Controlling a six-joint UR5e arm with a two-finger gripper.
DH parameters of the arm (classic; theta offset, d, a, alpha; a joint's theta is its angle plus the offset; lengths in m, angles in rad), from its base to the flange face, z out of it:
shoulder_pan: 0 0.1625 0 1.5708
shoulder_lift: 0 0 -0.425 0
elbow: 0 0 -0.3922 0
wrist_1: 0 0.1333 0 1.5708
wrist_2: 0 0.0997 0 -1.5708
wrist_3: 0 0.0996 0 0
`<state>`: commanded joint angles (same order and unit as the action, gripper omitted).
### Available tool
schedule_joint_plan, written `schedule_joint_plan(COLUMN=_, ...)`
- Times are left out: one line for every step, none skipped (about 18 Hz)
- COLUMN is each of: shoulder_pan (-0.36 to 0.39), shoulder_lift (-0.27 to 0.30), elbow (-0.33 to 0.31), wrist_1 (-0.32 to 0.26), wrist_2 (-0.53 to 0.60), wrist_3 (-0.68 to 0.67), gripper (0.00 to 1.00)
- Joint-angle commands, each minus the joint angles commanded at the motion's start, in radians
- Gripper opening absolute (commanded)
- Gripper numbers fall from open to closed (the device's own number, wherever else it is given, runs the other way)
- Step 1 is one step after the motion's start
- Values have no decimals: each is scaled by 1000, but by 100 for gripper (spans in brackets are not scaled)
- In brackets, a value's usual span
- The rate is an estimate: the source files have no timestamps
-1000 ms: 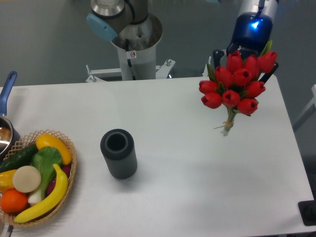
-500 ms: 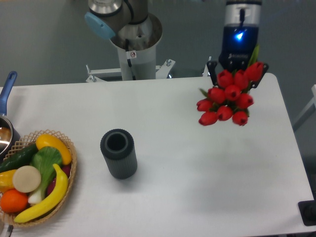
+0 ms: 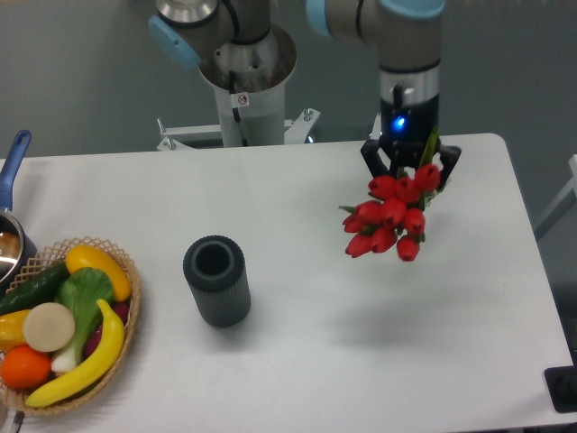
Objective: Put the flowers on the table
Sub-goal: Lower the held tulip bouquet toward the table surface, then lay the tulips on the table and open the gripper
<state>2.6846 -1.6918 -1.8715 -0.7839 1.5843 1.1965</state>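
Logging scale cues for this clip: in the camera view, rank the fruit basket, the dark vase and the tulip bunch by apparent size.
1. Wicker basket, cut off by the frame's left edge.
2. and 3. Flowers, then dark ribbed vase; the flowers hang raised in the gripper, nearer the camera.

Robot lab: arm pedestal [image 3: 243, 95] bolted behind white table [image 3: 315, 361], grey backdrop.

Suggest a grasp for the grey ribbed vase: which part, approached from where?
Grip the vase across its ribbed outer wall near the rim, coming straight down from above. It stands upright with its open mouth facing up and bare table around it. The basket sits off to one side, so closing the fingers along the other axis looks safest.
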Motion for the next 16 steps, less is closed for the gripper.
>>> schedule_joint_plan(shoulder_pan=-14, shoulder_lift=-20, elbow=2, wrist_1=0, wrist_2=26, wrist_3=2, gripper=44)
schedule_joint_plan(shoulder_pan=-26, shoulder_lift=-38, elbow=5, wrist_1=2, wrist_2=45, wrist_3=2, gripper=44)
schedule_joint_plan(shoulder_pan=-40, shoulder_lift=-64, elbow=14, wrist_1=2, wrist_2=57, wrist_3=2, gripper=44)
schedule_joint_plan(shoulder_pan=-52, shoulder_lift=-87, elbow=14, wrist_1=2, wrist_2=71, wrist_3=2, gripper=44)
schedule_joint_plan(shoulder_pan=-63, shoulder_lift=-112, elbow=14, wrist_1=3, wrist_2=82, wrist_3=0, gripper=44)
schedule_joint_plan(shoulder_pan=-74, shoulder_lift=-139, elbow=18, wrist_1=5, wrist_2=91, wrist_3=-2, gripper=44)
schedule_joint_plan(shoulder_pan=-80, shoulder_lift=-167, elbow=23, wrist_1=8, wrist_2=94, wrist_3=-2, gripper=44)
schedule_joint_plan(shoulder_pan=-80, shoulder_lift=-192, elbow=35, wrist_1=8, wrist_2=95, wrist_3=-2, gripper=44)
schedule_joint_plan(shoulder_pan=-81, shoulder_lift=-206, elbow=41, wrist_1=8, wrist_2=94, wrist_3=-2, gripper=44)
schedule_joint_plan(shoulder_pan=-81, shoulder_lift=-213, elbow=41, wrist_1=8, wrist_2=94, wrist_3=-2, gripper=44)
schedule_joint_plan(shoulder_pan=-81, shoulder_lift=-227, elbow=43, wrist_1=8, wrist_2=94, wrist_3=-2, gripper=44)
schedule_joint_plan(shoulder_pan=-81, shoulder_lift=-238, elbow=43, wrist_1=8, wrist_2=95, wrist_3=-2, gripper=44)
schedule_joint_plan(shoulder_pan=-81, shoulder_lift=-249, elbow=43, wrist_1=8, wrist_2=95, wrist_3=-2, gripper=44)
schedule_joint_plan(shoulder_pan=-81, shoulder_lift=-252, elbow=44, wrist_1=8, wrist_2=95, wrist_3=-2, gripper=44)
schedule_joint_plan(shoulder_pan=-86, shoulder_lift=-256, elbow=44, wrist_1=8, wrist_2=94, wrist_3=-2, gripper=44)
schedule_joint_plan(shoulder_pan=-88, shoulder_lift=-258, elbow=44, wrist_1=8, wrist_2=94, wrist_3=0, gripper=45)
